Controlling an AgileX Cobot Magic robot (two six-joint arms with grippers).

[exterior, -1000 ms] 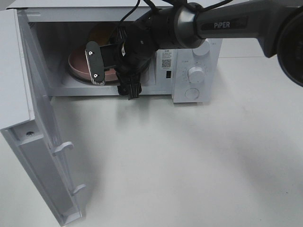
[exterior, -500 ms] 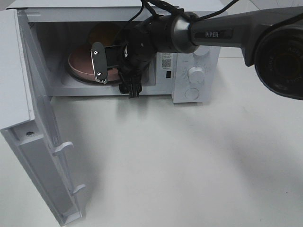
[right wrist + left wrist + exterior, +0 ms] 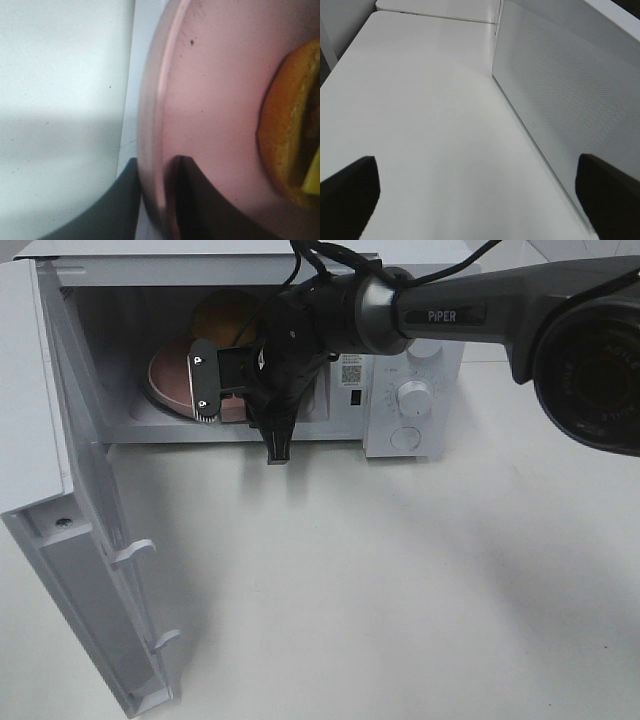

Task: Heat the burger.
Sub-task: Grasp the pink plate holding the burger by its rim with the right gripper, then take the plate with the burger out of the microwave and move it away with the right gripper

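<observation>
The burger, with a golden-brown bun, sits on a pink plate inside the open white microwave. My right gripper reaches into the cavity from the right and is shut on the plate's near rim. The plate looks tilted, its face turned up toward the camera. In the right wrist view the rim runs between my two dark fingers, and the burger lies at the plate's far side. My left gripper is open and empty over the white table, beside a perforated white panel.
The microwave door stands swung open at the left, reaching toward the table's front. Two control knobs are on the microwave's right panel. The right arm crosses above the microwave. The white table spreads in front.
The right wrist has rolled and the plate's near rim has dipped. The plate now tilts more toward the camera and the burger shows more fully behind the wrist.
</observation>
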